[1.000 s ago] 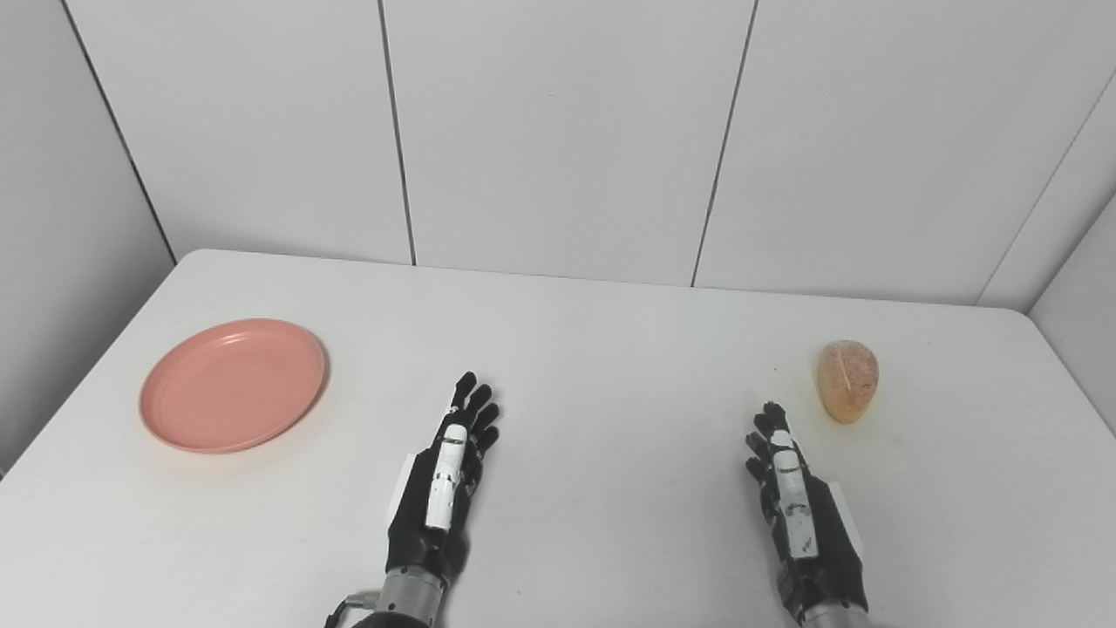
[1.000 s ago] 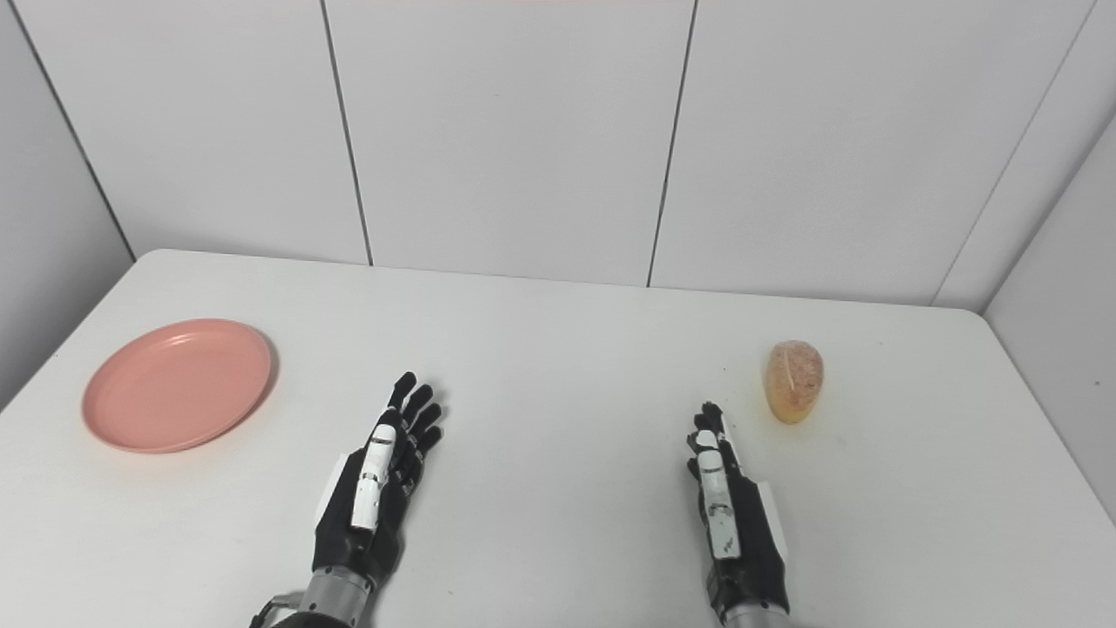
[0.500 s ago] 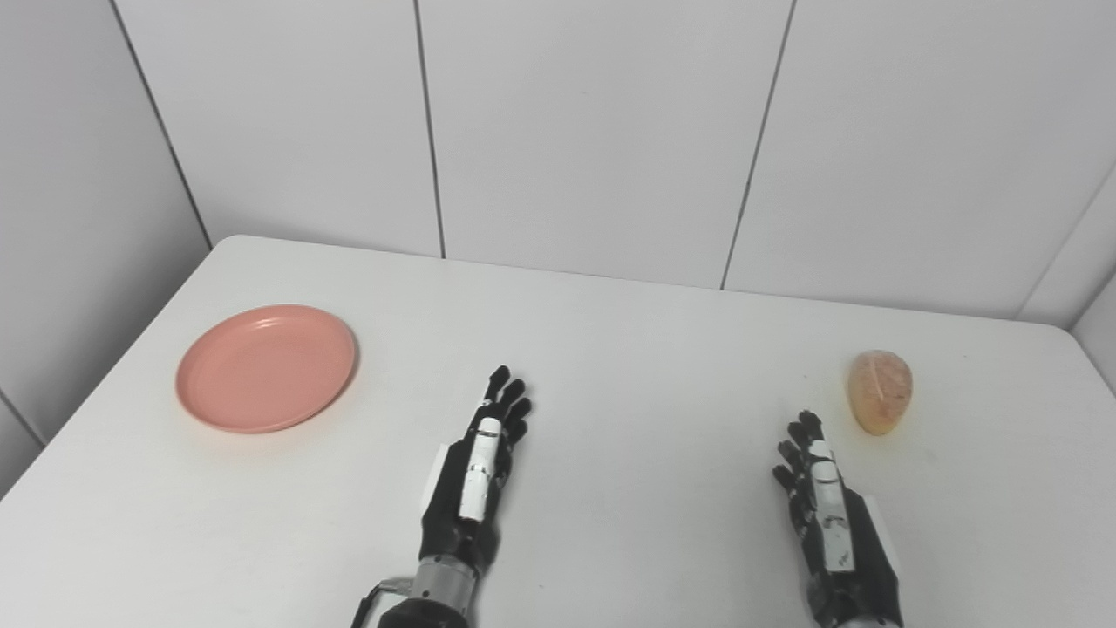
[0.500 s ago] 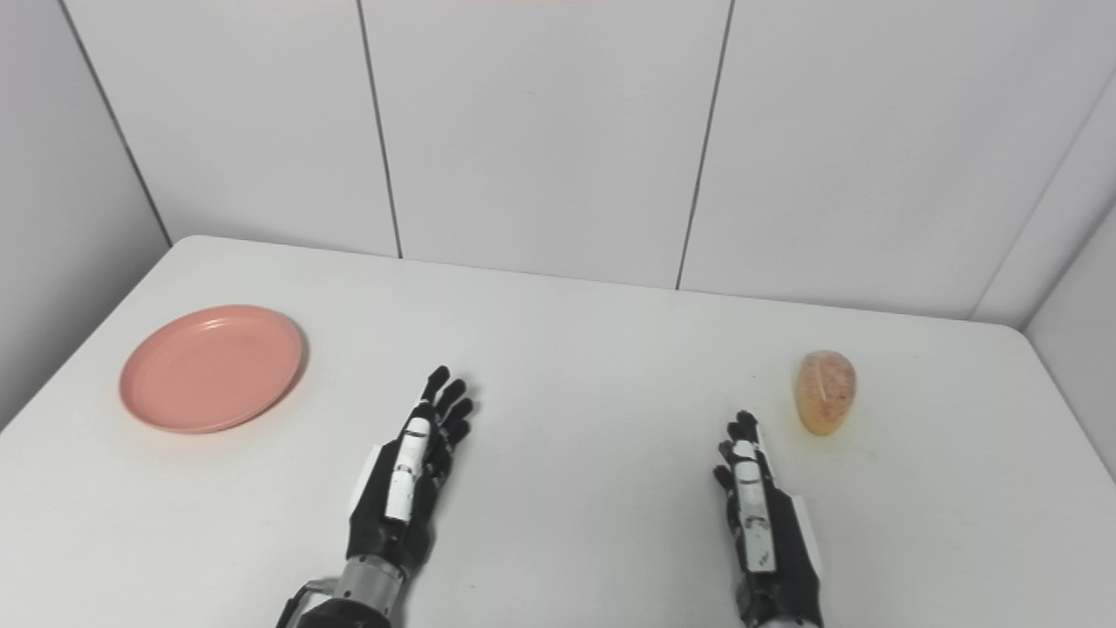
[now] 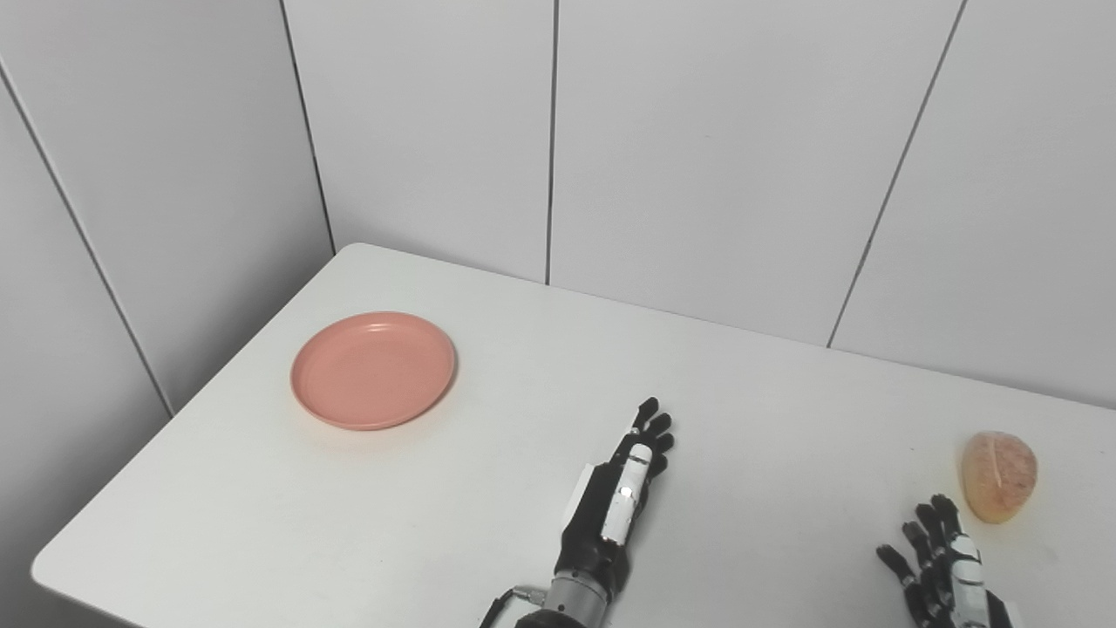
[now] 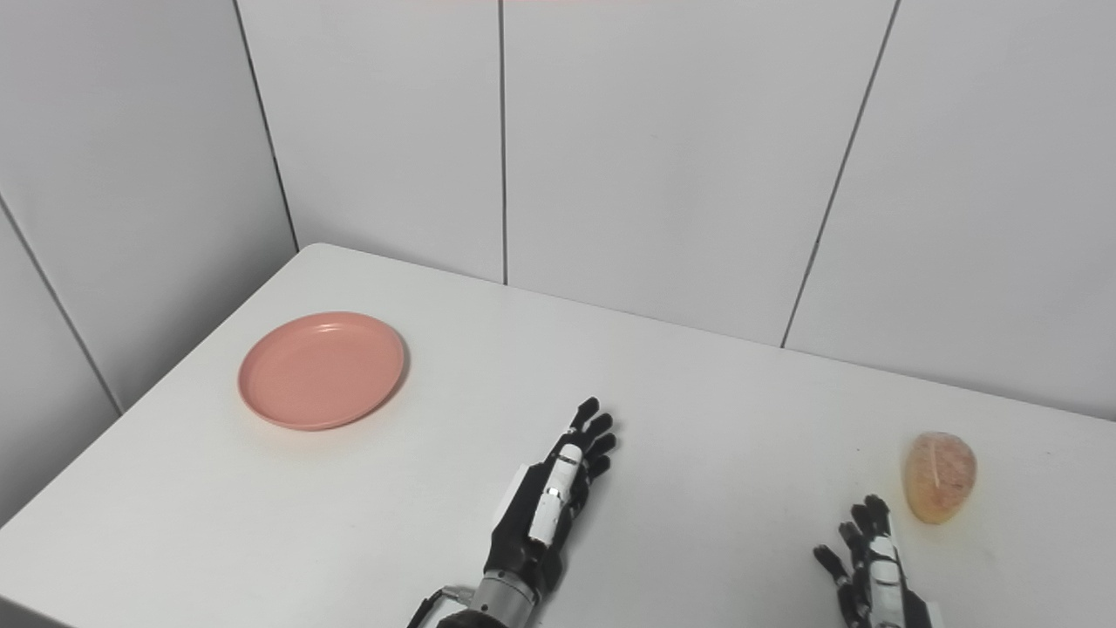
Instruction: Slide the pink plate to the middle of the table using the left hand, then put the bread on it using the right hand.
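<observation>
A pink plate (image 5: 373, 369) lies flat on the left part of the white table (image 5: 488, 366), empty. A small golden bread roll (image 5: 998, 476) lies at the table's far right. My left hand (image 5: 615, 510) rests on the table near the front middle, open and empty, fingers pointing away, well to the right of the plate. My right hand (image 5: 946, 583) is at the bottom right, partly cut off by the picture's edge, open and empty, just in front of the bread and not touching it.
White panelled walls (image 5: 558, 131) stand behind the table and along its left side. The table's left corner and front-left edge (image 5: 52, 567) are in view.
The whole picture has shifted: the camera turned left, so everything sits further right. The plate and bread lie still. Both hands stay open on the table.
</observation>
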`<action>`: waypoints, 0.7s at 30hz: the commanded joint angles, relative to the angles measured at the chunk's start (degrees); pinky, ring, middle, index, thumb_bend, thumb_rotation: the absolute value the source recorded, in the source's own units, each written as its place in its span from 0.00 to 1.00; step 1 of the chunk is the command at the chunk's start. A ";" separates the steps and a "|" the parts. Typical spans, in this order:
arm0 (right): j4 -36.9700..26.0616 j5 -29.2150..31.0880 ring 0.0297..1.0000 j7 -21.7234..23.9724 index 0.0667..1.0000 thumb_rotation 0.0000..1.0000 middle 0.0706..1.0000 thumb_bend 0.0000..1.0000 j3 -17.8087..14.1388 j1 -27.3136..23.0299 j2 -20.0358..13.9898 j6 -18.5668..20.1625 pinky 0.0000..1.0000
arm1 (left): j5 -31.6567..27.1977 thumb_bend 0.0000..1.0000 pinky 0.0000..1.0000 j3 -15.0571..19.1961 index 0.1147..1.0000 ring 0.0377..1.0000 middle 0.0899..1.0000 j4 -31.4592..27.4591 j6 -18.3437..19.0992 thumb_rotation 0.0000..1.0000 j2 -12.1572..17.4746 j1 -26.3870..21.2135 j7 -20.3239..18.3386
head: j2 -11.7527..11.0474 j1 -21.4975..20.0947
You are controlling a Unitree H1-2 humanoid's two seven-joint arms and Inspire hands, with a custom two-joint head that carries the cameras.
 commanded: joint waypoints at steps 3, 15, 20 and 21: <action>-1.27 -0.22 1.00 -0.80 1.00 1.00 1.00 0.29 -0.69 -0.79 -0.37 -0.32 1.00 | 0.84 0.36 0.98 -0.44 0.94 0.95 0.96 3.88 -1.62 1.00 -1.81 1.78 0.82 | 0.13 0.10; -1.91 -0.21 1.00 -1.22 1.00 1.00 1.00 0.29 -0.31 -0.91 -0.40 0.40 1.00 | 0.50 0.37 0.98 -0.83 0.95 0.96 0.96 3.81 -1.26 1.00 -1.67 1.41 1.42 | 0.99 0.47; -1.49 -0.13 1.00 -1.23 1.00 1.00 1.00 0.31 -0.28 -1.12 -0.31 -0.03 1.00 | 0.38 0.37 0.99 -0.84 0.95 0.96 0.96 3.38 -0.97 1.00 -1.34 1.25 1.13 | 1.10 0.70; -1.45 -0.10 1.00 -1.20 1.00 1.00 1.00 0.31 -0.26 -1.19 -0.32 0.09 1.00 | 0.46 0.37 0.99 -0.83 0.95 0.95 0.96 2.95 -0.47 1.00 -1.32 1.26 1.23 | 1.05 0.78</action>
